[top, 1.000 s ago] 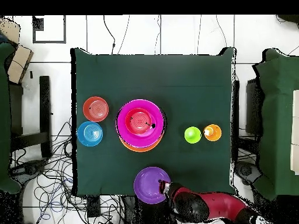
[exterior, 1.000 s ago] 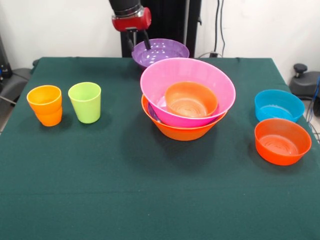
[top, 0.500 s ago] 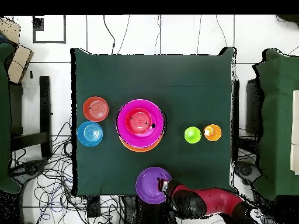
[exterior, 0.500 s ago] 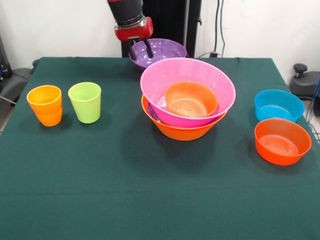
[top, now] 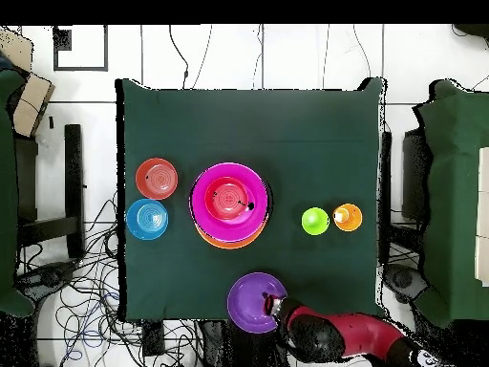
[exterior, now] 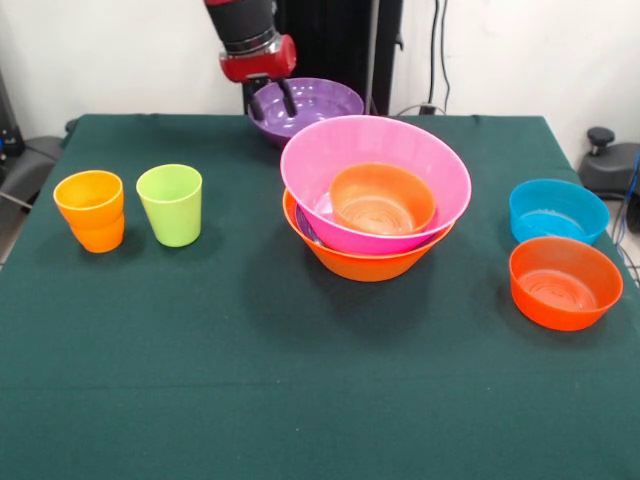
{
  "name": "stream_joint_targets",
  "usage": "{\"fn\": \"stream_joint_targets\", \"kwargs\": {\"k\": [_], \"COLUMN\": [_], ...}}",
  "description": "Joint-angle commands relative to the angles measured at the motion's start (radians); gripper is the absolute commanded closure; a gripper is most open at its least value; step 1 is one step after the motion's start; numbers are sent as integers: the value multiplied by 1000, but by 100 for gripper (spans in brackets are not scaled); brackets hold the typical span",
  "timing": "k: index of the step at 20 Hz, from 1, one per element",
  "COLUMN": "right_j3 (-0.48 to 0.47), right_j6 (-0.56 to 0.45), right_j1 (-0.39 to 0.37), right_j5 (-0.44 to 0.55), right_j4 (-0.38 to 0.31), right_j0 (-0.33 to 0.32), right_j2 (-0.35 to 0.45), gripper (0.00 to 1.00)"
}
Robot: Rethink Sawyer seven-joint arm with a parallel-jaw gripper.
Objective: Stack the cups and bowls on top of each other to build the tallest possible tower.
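Orange cup [exterior: 90, 210], green cup [exterior: 170, 204]: side by side near the table's [exterior: 250, 400] left edge, upright, untouched.

Gripper [exterior: 268, 92]: at the far edge, both fingers inside the rim of the purple bowl [exterior: 318, 104], open, not clamped on it. Risk: a thin glossy rim held at one side may tilt or slip in transit.

Tower [exterior: 375, 195]: centre; yellow-orange bowl [exterior: 360, 262] at base, pink bowl [exterior: 400, 150] above, small red-orange bowl [exterior: 383, 200] nested inside. Risk: a wide bowl set on the small one may sit crooked or knock the pile.

Blue bowl [exterior: 557, 210], red-orange bowl [exterior: 565, 283]: near the right edge, touching or nearly so, loose.
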Motion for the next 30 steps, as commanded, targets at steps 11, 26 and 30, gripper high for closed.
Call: {"fn": "stream_joint_targets", "kwargs": {"k": [11, 26, 30], "right_j3": [-83, -367, -386], "right_j6": [-2, 68, 91], "right_j1": [-69, 100, 94], "right_j5": [76, -110, -124], "right_j4": [37, -19, 4], "right_j0": [72, 283, 330], "right_j2": [84, -65, -102], "gripper": [0, 0, 0]}}
